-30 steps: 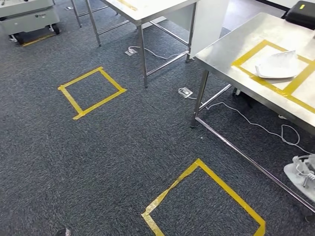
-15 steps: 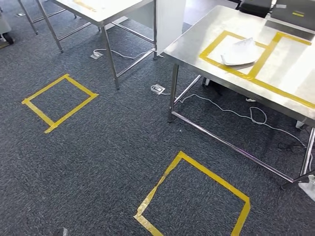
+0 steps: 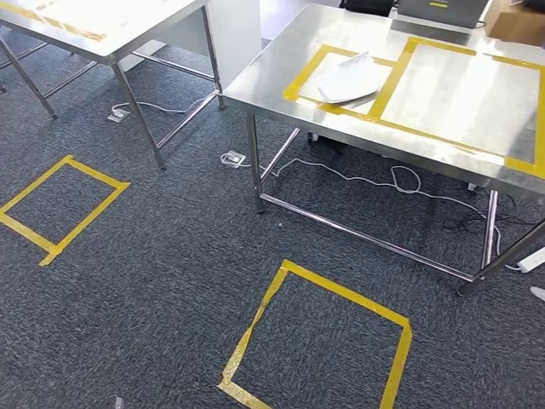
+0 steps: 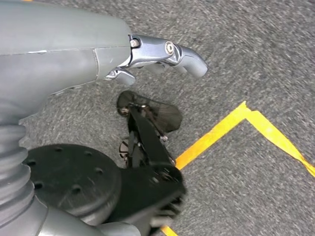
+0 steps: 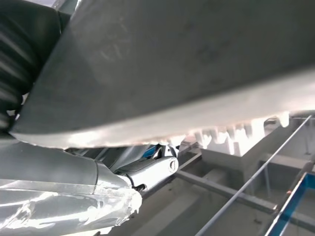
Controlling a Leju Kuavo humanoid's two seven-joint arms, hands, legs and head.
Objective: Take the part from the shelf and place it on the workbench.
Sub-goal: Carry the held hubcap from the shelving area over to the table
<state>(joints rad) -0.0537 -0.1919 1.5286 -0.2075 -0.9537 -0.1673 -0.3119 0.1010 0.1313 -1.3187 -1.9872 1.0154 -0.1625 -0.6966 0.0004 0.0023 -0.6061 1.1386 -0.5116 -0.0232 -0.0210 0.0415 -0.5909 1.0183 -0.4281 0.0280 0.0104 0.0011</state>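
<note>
The steel workbench (image 3: pixel 270 77) stands ahead on the right, marked with yellow tape rectangles. A white moulded part (image 3: pixel 350 81) lies in the left rectangle. In the right wrist view my right hand (image 5: pixel 111 182) grips a large pale grey part (image 5: pixel 185 64) that spans the picture above its fingers (image 5: pixel 163 167); a sliver of white (image 3: pixel 538 293) shows at the head view's right edge. My left hand (image 4: pixel 111 59) hangs over the carpet with its fingers stretched out and nothing in them.
A yellow taped square (image 3: pixel 321 341) marks the carpet in front of the workbench, and another (image 3: pixel 58 204) lies to the left. A second table (image 3: pixel 109 34) stands at the back left. White cables (image 3: pixel 360 181) and a power strip (image 3: pixel 530 260) lie under the workbench.
The camera has turned to the right: the whole scene has slid left and the workbench now spans more of the picture. The held part at the right edge has almost left the head view.
</note>
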